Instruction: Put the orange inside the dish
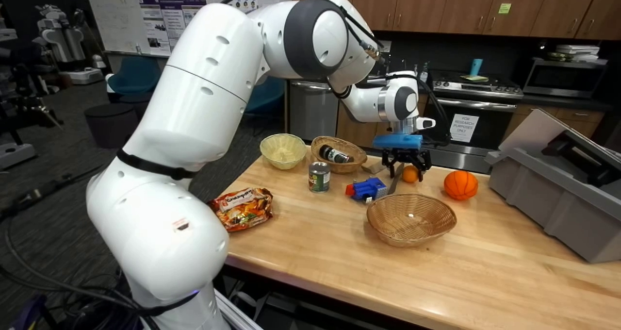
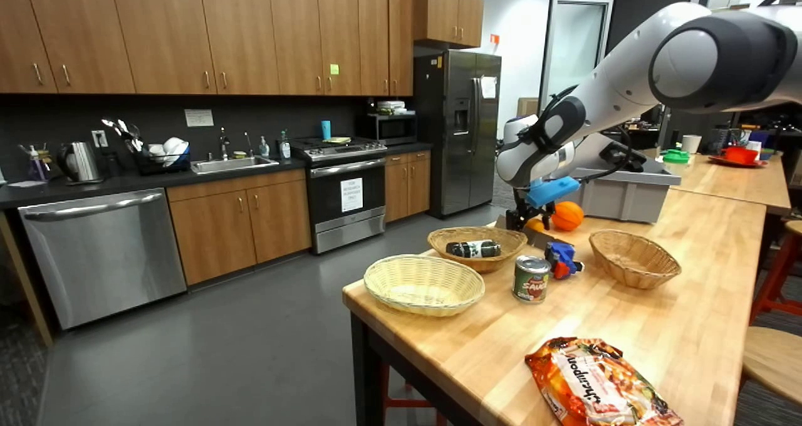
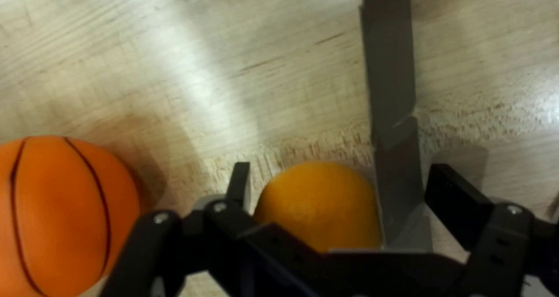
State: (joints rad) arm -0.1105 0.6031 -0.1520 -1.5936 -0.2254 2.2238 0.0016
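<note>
Gripper (image 3: 340, 181) spread w/ orange (image 3: 319, 205) & flat grey strip (image 3: 390, 70) btwn fingers (image 3: 456, 205), toy basketball (image 3: 61, 218) nearby on bench (image 3: 218, 61), nearest edge unclear.

The hand (image 3: 343, 192) partly hides the orange (image 3: 319, 201).

On the table (image 2: 683, 329), a pale bowl (image 2: 424, 286) stands near an upright can (image 2: 531, 279); a blue toy (image 1: 367, 189) lies near the can; a shiny packet (image 1: 245, 209) lies flat; a dark bottle (image 1: 335, 154) lies on its side; a basketball (image 1: 461, 185) sits near a grey bin (image 1: 558, 211).
</note>
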